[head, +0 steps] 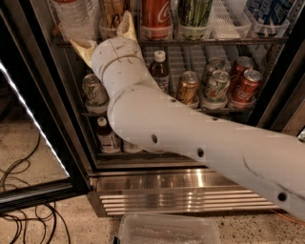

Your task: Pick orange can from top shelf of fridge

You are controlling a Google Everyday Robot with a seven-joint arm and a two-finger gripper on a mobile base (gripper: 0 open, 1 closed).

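**Cream two-finger pincer (100, 29) splayed open, nothing held**

At its tips, the gold-orange metallic drink can with dark script (112, 12) stands upright on the dark wire top shelf (214, 42) of the glass-door fridge (190, 186). Judged slick, thin-walled, weighty if full: take mid-body, squeeze gently.

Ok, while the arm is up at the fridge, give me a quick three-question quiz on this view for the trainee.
1. True or false: the gripper is up at the top shelf of the fridge, fingers spread, close by the orange can.
2. What stands directly right of the orange can on that shelf? A) a milk carton B) the red cola can C) a glass jar
3. Fill in: the dark bottle a level below has a ___ cap.
Key: 1 true; 2 B; 3 white.
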